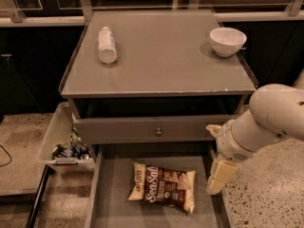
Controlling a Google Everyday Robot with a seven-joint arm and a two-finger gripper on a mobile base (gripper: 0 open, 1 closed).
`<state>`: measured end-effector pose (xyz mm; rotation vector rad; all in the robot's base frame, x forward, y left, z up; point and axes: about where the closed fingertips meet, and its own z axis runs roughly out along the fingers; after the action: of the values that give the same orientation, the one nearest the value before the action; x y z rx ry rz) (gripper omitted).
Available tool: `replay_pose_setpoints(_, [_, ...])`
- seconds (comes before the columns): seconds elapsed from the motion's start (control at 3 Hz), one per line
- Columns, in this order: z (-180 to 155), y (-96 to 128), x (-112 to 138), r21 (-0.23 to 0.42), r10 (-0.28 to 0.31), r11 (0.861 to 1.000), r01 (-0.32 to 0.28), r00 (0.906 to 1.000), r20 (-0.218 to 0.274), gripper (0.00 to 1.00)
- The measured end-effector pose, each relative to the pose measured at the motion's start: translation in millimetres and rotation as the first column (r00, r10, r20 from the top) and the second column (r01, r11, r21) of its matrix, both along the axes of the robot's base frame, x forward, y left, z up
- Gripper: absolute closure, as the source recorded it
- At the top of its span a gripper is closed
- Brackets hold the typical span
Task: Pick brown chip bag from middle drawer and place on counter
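Observation:
The brown chip bag (163, 187) lies flat on the floor of the open middle drawer (110, 194), at the bottom of the camera view, with its "Sea Salt" lettering facing up. The counter (161, 56) is the grey cabinet top above it. My gripper (218, 175) hangs from the white arm (266, 120) at the right. It points down over the drawer's right side wall, just right of the bag and apart from it. It holds nothing.
A white plastic bottle (107, 44) lies on the counter's left side and a white bowl (227, 41) stands at its back right. A grey drawer front with a round knob (158, 132) sits above the open drawer. A bin with cans (69, 148) stands at the left.

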<state>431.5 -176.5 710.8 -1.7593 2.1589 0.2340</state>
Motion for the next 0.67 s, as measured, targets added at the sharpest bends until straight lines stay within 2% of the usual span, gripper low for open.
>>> replay_pose_setpoints(0.33, [-24.6,2.0,3.2,0.038,-0.017,0.999,0.018,0.9995,-0.025,0.00])
replay_pose_setpoints(0.67, [-75.3,8.0,11.9,0.066,-0.032,0.997,0.036,0.9980,-0.055,0.00])
